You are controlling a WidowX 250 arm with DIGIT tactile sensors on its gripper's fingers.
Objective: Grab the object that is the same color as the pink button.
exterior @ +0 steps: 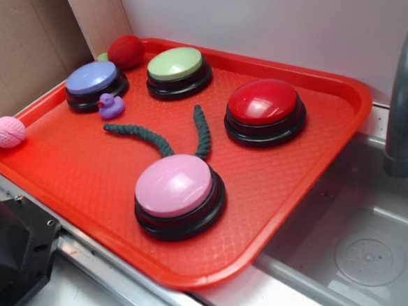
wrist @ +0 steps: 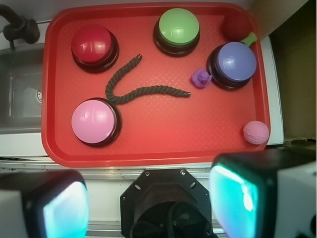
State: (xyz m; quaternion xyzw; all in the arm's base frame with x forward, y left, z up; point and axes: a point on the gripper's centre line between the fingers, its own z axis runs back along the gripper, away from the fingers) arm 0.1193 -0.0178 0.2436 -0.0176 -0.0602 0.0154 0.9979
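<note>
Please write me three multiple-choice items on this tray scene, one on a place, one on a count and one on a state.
1. Where is the small light-pink yarn-like ball?
A. at the rim of the red plastic tray, in a corner
B. atop the green-topped button
C. in the sink

2. How many dome push-buttons stand on the tray?
A. two
B. four
C. six

3. What is the gripper doing?
A. clamping the dark green rope
B. pressing the red-topped button
C. open above the scene, holding nothing

Answers: 1 A, the ball sits by the corner rim, far from the glossy light-pink button. 2 B, pink, red, green and lavender-blue tops show. 3 C, the wrist view shows both fingers spread wide with nothing between them.
</note>
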